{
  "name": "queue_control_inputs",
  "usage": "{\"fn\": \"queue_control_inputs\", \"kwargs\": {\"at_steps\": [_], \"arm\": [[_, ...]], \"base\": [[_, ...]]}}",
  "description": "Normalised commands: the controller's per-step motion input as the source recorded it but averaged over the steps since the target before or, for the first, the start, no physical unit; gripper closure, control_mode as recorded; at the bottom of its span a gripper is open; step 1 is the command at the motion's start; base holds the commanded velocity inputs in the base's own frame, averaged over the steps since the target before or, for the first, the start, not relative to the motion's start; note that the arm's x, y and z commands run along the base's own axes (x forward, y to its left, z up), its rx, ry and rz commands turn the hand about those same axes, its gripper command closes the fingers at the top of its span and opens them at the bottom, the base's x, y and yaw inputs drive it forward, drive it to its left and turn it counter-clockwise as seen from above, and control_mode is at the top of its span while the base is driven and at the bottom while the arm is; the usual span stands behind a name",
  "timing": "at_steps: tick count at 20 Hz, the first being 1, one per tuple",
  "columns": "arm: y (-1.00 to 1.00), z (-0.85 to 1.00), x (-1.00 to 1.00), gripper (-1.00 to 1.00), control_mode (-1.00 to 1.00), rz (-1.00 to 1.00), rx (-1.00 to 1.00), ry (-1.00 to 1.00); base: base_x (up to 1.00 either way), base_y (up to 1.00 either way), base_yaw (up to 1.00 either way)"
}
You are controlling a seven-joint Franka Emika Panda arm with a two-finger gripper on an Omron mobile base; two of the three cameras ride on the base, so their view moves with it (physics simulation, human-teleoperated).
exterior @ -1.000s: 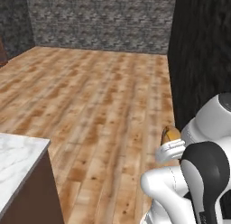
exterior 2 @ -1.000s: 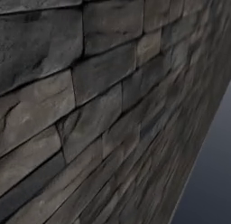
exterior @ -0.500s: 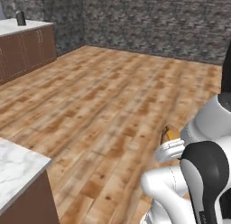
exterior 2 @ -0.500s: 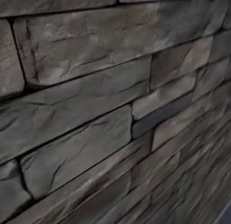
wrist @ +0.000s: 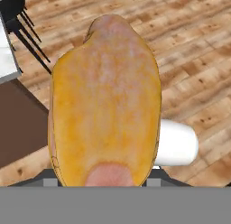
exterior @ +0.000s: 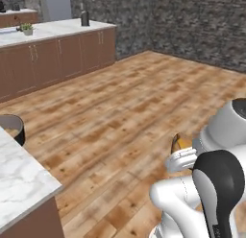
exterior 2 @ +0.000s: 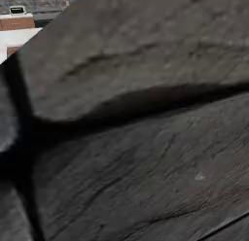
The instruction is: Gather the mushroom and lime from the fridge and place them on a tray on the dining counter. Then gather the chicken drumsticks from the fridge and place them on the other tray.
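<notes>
- You have the wooden floor (exterior: 120, 102) spread across most of the left base view, running back to a dark stone wall (exterior: 192, 26).
- In the right base view you sit hard up against a dark stone surface (exterior 2: 146, 138), with a strip of white counter showing at the top left corner.
- Along the far left you see a long run of brown cabinets (exterior: 57, 59) under a pale marble top, with a dark bottle (exterior: 85, 16) and a small plant (exterior: 26, 29) standing on it.
- Nearer to you, at the lower left, a marble counter corner (exterior: 19, 184) juts in, with a dark chair at its far edge.
- Your chicken drumstick (wrist: 106, 105) is in the gripper (exterior: 181, 153), well above the floor; in the hand view it reaches from the bottom edge almost to the top.
- The fingertips are hidden behind the meat, yet the jaws are plainly closed around the drumstick, its orange end (exterior: 180, 142) poking out beside the white hand.
</notes>
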Motion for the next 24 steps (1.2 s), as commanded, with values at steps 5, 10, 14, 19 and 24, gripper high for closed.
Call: {"fn": "queue_control_inputs", "kwargs": {"at_steps": [5,10,14,19,24], "arm": [[0.00,0.00,0.00,1.00,1.00,0.00,0.00,0.00],[0.00,0.00,0.00,1.00,1.00,0.00,0.00,0.00],[0.00,0.00,0.00,1.00,1.00,0.00,0.00,0.00],[0.00,0.00,0.00,1.00,1.00,0.00,0.00,0.00],[0.00,0.00,0.00,1.00,1.00,0.00,0.00,0.00]], "base": [[0.84,-0.21,0.49],[0.78,-0.36,0.45],[0.67,-0.55,0.39],[0.57,-0.73,0.32],[0.68,-0.71,0.31]]}}
